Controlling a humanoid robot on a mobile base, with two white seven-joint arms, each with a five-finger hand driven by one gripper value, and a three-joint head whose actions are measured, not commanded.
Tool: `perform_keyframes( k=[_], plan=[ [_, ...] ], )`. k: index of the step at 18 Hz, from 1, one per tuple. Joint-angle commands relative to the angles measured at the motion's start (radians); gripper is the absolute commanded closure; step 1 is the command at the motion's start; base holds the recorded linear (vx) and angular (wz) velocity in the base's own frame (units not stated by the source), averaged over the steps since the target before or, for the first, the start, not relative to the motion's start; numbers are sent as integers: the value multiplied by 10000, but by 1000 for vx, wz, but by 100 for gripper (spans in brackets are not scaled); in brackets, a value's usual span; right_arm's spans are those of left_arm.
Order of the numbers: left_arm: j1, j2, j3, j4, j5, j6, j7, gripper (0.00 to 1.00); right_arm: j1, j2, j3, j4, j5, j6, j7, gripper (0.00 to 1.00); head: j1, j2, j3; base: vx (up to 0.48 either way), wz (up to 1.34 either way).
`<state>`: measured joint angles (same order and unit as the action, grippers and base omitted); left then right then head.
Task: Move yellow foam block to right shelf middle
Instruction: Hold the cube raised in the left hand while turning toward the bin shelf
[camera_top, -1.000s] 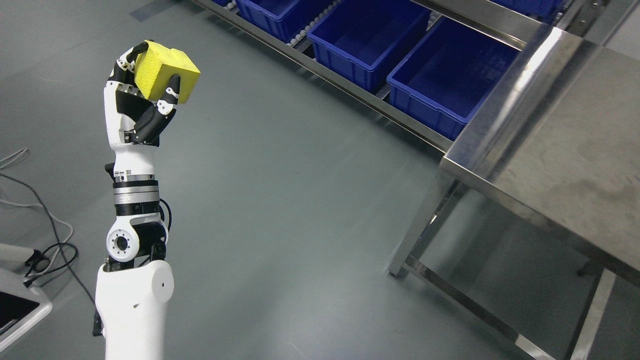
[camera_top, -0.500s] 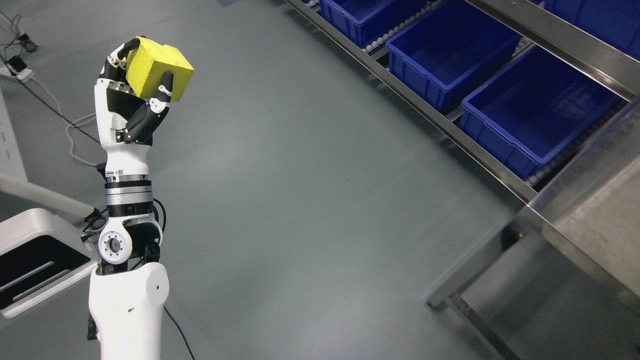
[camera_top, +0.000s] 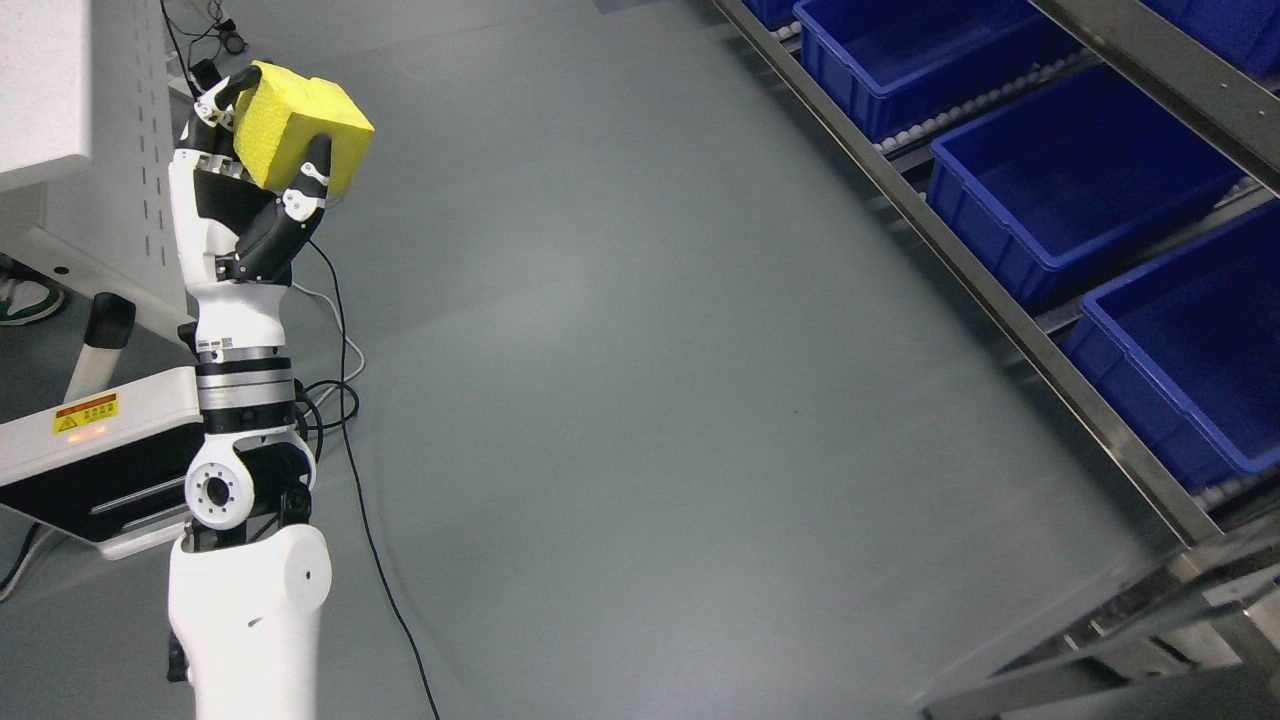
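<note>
Grey floor (camera_top: 640, 330) spreads before me. Blue bins (camera_top: 1070, 180) sit on a steel roller rack (camera_top: 1000, 300) at my right; white equipment (camera_top: 70, 130) and black cables (camera_top: 350, 440) at my left.

Yellow warning sticker (camera_top: 86, 413) on white machine (camera_top: 130, 430); print unreadable.

A grey floor (camera_top: 640, 400) fills the scene, with black cables (camera_top: 350, 440) trailing across it at left. At right, a steel shelf (camera_top: 1000, 300) carries blue bins (camera_top: 1060, 190).
</note>
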<state>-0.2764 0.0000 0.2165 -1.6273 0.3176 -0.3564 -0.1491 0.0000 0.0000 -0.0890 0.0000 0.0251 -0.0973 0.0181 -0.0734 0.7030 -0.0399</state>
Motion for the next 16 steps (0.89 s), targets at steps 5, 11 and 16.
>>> perform_keyframes(
  k=[5,11,16],
  plan=[
    [34,174,75,-278,0,5,3,62,-31,-175,0,-174,-251,7,3,0,0,0,0,225,214],
    [80,174,90,-401,0,5,3,62,-31,-175,0,-174,-251,7,3,0,0,0,0,276,89],
    [95,174,90,-417,0,51,3,62,-15,-175,0,-174,-251,7,3,0,0,0,0,310,-2]
  ],
)
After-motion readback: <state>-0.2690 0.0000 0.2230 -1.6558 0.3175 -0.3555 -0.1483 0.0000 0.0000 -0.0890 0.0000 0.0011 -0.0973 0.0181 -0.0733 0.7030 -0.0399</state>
